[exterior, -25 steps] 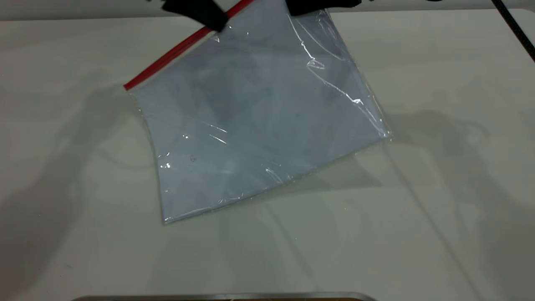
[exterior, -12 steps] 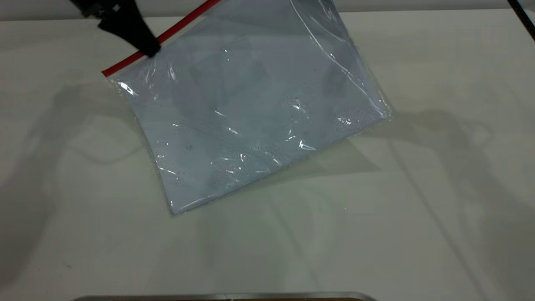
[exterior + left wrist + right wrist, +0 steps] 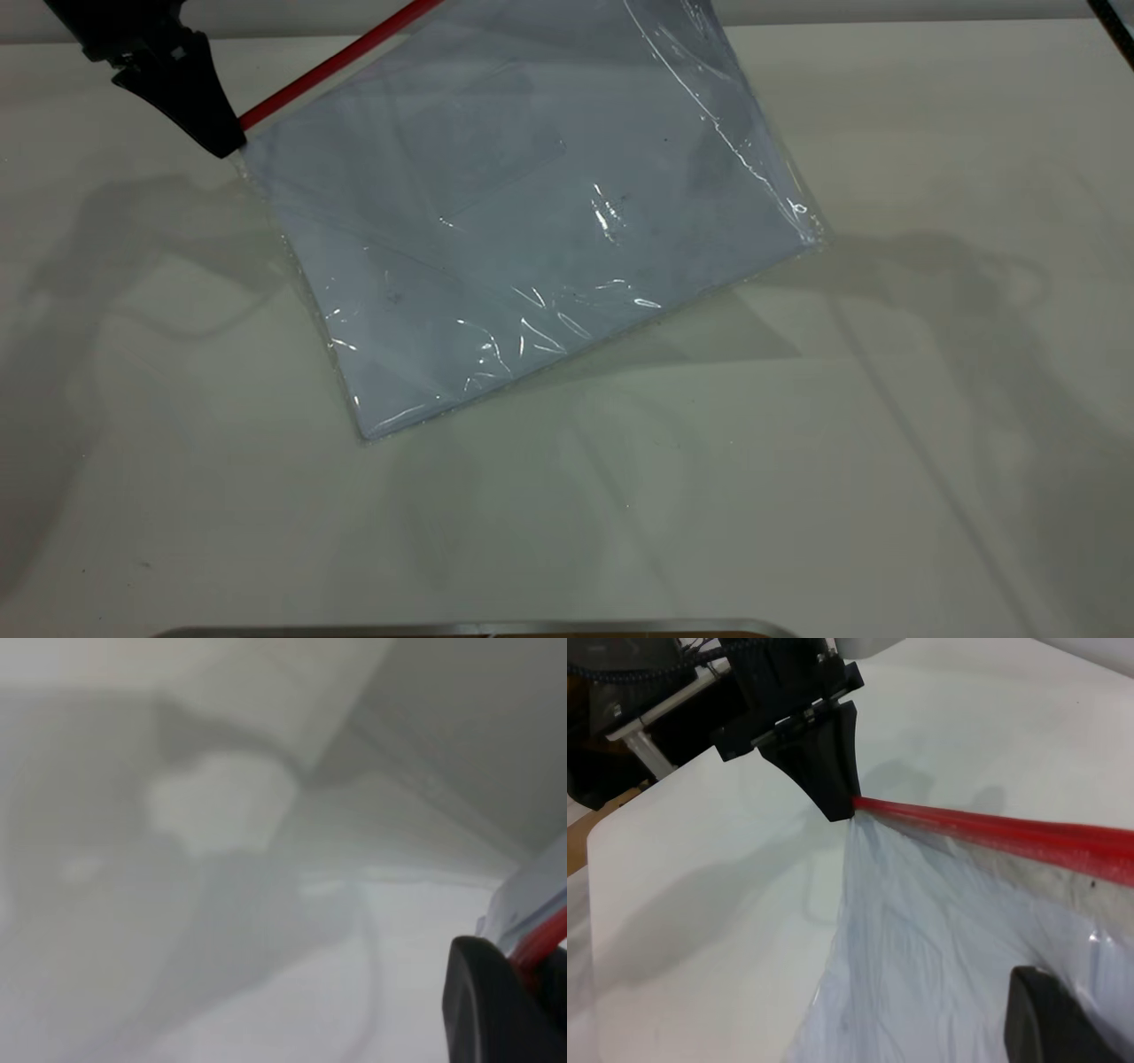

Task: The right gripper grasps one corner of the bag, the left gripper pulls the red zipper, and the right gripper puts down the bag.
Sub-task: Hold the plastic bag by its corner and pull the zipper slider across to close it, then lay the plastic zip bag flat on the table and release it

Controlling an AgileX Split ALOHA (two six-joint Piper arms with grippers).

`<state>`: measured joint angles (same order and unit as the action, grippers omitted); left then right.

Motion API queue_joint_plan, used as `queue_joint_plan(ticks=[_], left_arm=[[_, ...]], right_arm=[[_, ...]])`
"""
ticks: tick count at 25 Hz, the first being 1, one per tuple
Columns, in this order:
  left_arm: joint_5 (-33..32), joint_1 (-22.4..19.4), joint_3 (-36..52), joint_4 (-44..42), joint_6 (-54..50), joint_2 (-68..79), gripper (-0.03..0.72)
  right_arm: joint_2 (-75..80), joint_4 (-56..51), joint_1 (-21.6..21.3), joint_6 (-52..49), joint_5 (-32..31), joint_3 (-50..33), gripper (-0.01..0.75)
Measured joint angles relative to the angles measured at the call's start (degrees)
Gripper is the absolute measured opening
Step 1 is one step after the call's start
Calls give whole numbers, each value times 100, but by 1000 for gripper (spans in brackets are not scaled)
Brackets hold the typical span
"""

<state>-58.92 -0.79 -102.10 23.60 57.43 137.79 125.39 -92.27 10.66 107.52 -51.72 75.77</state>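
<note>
The bag (image 3: pixel 532 221) hangs tilted, its upper corner past the top of the exterior view and its lower right corner off the table. The red zipper (image 3: pixel 337 62) runs along its upper left side. My left gripper (image 3: pixel 226 142) is shut on the zipper's lower left end; the red strip (image 3: pixel 542 943) passes between its fingers (image 3: pixel 478 1001). It also shows in the right wrist view (image 3: pixel 837 806), at the end of the strip (image 3: pixel 1010 831). My right gripper is outside the exterior view; one of its fingers (image 3: pixel 1050 1023) lies against the bag's plastic (image 3: pixel 921 948) and holds the raised corner.
The white table (image 3: pixel 797 487) lies under the bag. A metal edge (image 3: pixel 478 629) runs along the near side. A black cable (image 3: pixel 1118 22) crosses the top right corner. The left arm's dark body (image 3: pixel 638 673) stands beyond the table edge.
My left gripper has slid down the red zipper from near its upper end to its lower left end. The bag's lower part has shifted slightly. The right gripper has left the exterior view.
</note>
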Motion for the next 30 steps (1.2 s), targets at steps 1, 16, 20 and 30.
queue_joint_plan(ticks=[1,16,20,30], left_arm=[[9,0,0,24,-12,0,83],[-607,-132,5,904,-453,-1794,392],[-799,-132,16,1746,-602,-2491,396],[-799,-132,16,2017,-1805,-4227,392]], right_arm=[[0,13,0,4,60,0,33],[985,-306,-74,-927,1400,0,182],[1053,806,160,-1545,2355,6,330],[519,7522,268,-8523,1791,41,399]])
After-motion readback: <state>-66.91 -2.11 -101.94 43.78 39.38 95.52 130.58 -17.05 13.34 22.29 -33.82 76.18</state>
